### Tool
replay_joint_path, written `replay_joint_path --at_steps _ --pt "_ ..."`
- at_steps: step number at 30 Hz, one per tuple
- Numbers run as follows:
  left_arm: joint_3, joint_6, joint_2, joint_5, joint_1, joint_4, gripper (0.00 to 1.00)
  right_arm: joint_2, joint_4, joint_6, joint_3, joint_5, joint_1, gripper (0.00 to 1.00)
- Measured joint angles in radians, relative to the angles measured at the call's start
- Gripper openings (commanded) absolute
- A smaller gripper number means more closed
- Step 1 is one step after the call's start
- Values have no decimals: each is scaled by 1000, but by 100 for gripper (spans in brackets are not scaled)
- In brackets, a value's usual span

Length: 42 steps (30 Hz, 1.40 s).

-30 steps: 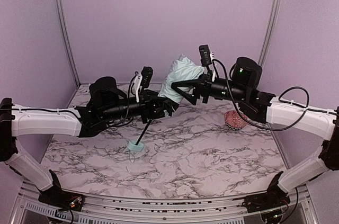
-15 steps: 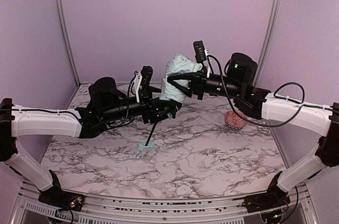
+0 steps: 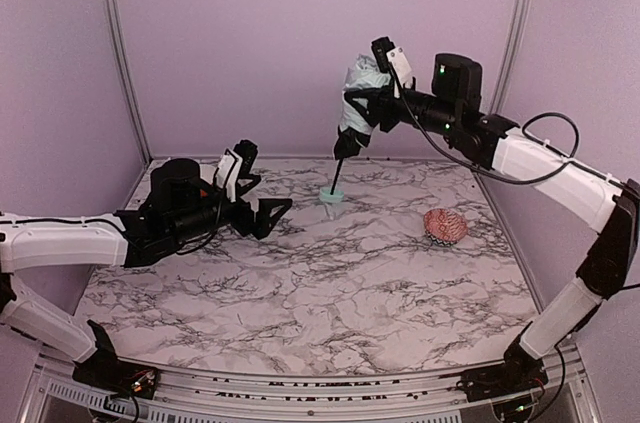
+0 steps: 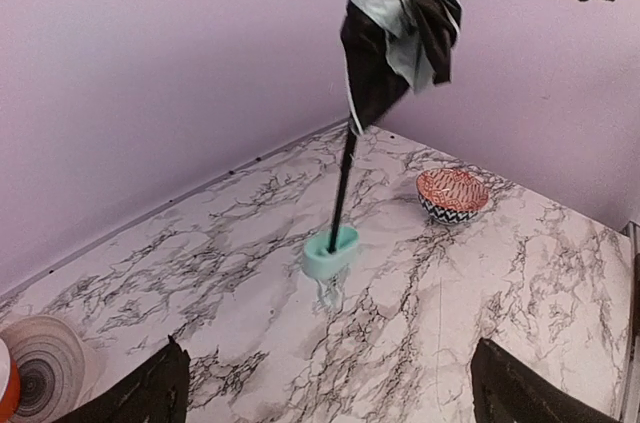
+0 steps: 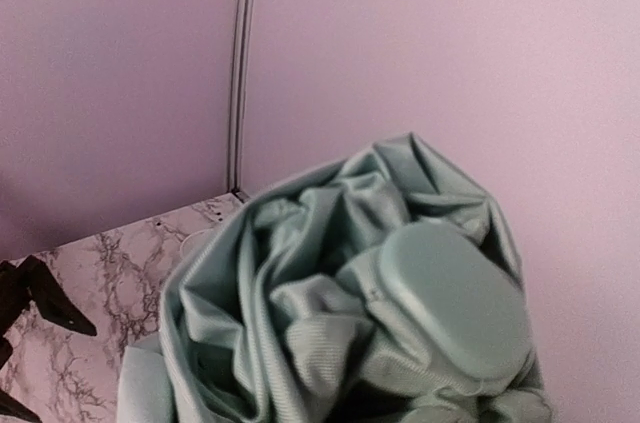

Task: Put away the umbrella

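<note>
My right gripper (image 3: 366, 103) is raised near the back wall and shut on the bunched mint-green canopy of the umbrella (image 3: 360, 83). In the right wrist view that canopy (image 5: 300, 303) fills the lower middle of the picture and hides the fingers. The slim black shaft (image 3: 338, 171) hangs down to the pale green handle (image 3: 331, 196), which hangs above the marble table. My left gripper (image 3: 262, 209) stands open well above the table, left of the handle and apart from it. In its own view the handle (image 4: 330, 250) lies ahead of the open fingertips (image 4: 150, 393) with nothing between them.
A red patterned bowl (image 3: 444, 226) with a black zigzag rim (image 4: 452, 193) sits on the table at the right. A pale round thing with dark rings (image 4: 40, 383) shows at the lower left of the left wrist view. Purple walls enclose the marble table (image 3: 330, 293).
My left gripper has opened, let go of the shaft and drawn back to the left and down. The right arm has lifted the umbrella up and toward the back wall, carrying the handle backward.
</note>
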Motion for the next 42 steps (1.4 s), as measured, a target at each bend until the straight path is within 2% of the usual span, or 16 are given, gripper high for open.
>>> replay_joint_path --at_steps 4,7,10,13,15,17,18,19,20,26,31,36,40,42 --pt "1 36 -40 -58 13 -29 99 134 -71 -131 370 62 -3 6" --pt "1 50 -48 -90 24 -50 99 113 -45 -183 433 77 -3 6" --pt "1 55 -50 -108 35 -63 99 34 61 -187 278 83 -3 5" --pt "1 57 -49 -115 46 -67 99 2 217 -138 -26 51 -3 5" --pt "1 58 -48 -116 52 -68 99 70 319 -101 -217 26 4 4" --pt "1 58 -42 -116 55 -69 99 241 385 -78 -370 13 22 3" --pt "1 58 -37 -116 57 -69 99 326 383 -80 -419 11 32 3" --pt "1 58 -32 -115 58 -70 99 399 503 -97 -470 2 40 3" --pt "1 58 -25 -115 59 -72 99 409 505 -105 -439 -6 48 3" --pt "1 57 -2 -113 61 -87 99 435 401 -139 -346 -25 69 4" --pt "1 55 -2 -116 64 -87 99 413 171 -125 -233 -39 69 9" --pt "1 53 -2 -137 64 -88 99 335 -85 -72 -77 -222 66 11" --pt "1 48 -2 -151 65 -89 99 217 -143 28 -56 -410 66 15" --pt "1 43 -2 -162 65 -90 99 167 -127 113 -80 -455 66 19"
